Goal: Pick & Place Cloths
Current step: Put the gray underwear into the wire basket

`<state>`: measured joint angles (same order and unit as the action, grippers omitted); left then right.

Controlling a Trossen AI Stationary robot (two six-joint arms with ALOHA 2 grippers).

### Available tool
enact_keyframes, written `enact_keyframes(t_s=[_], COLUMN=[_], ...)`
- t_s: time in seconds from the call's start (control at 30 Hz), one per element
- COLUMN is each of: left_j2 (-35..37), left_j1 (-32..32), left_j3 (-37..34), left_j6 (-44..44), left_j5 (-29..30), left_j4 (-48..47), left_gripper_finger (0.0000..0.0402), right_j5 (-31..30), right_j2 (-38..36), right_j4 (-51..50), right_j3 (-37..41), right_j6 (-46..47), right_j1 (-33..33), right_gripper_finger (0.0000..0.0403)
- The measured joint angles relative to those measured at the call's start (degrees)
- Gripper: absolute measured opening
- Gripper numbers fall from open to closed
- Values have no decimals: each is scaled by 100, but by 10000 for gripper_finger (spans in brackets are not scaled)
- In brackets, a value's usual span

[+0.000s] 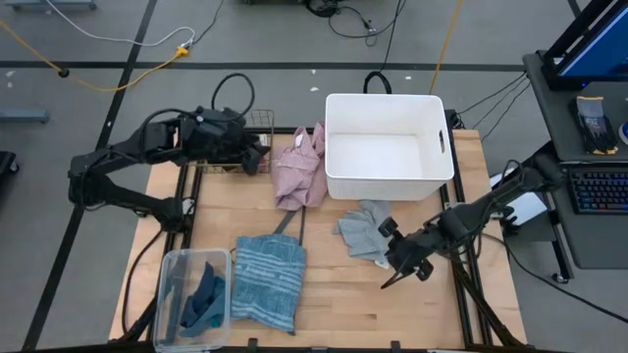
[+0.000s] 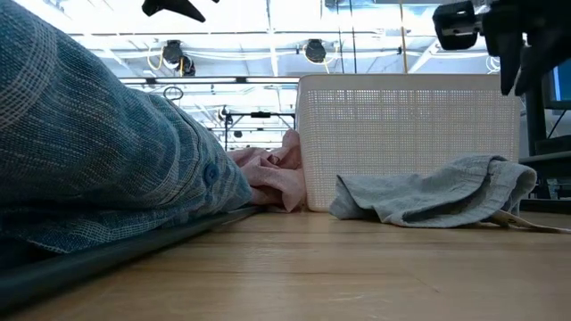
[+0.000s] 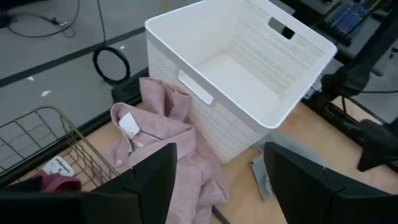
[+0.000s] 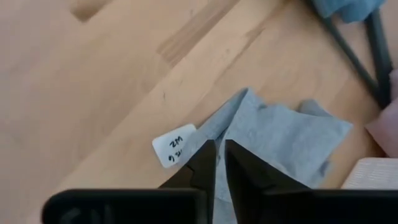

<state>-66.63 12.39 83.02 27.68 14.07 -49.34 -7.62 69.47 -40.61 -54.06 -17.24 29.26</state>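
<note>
A grey cloth [image 1: 365,233] lies crumpled on the table in front of the white basket [image 1: 388,145]; a white tag [image 4: 175,145] sticks out at its edge. My right gripper [image 1: 391,277] hangs above the cloth's near-right side, shut and touching nothing; the low view shows it [image 2: 500,36] well above the table. A pink shirt [image 1: 299,167] leans against the basket's left wall. My left gripper [image 3: 221,186] is open, raised over the wire basket and facing the pink shirt [image 3: 168,137]. A blue-striped cloth [image 1: 267,279] lies flat near the front edge.
A clear plastic bin [image 1: 169,294] at the front-left corner holds teal and navy cloth. A wire basket [image 3: 37,134] at the far left holds a maroon cloth [image 3: 59,182]. Dark flat strips poke out from under the striped cloth. Bare wood lies front-centre.
</note>
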Motion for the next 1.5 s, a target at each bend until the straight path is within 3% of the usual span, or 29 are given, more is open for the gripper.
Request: enact_keyframes(t_s=[0.4,0.67,1.17,1.5], left_j2=[0,0,0,0], left_j1=[-240,-291,-291,-291], left_j3=[0,0,-2,-4], left_j6=[-15,73,39,-7], left_j5=[213,257,257,250], left_j4=[0,-2,-11,-13], left_gripper_finger=[246,246,246,244], right_j5=[-32,-583,-583,-592], right_j2=[320,642,831,831], right_j4=[-137,-116,-79,1125], right_j3=[0,0,43,1029], right_j6=[-808,-1553,-1894,-2810], right_j1=[0,-71,-162,-223], right_gripper_finger=[150,211,209,208])
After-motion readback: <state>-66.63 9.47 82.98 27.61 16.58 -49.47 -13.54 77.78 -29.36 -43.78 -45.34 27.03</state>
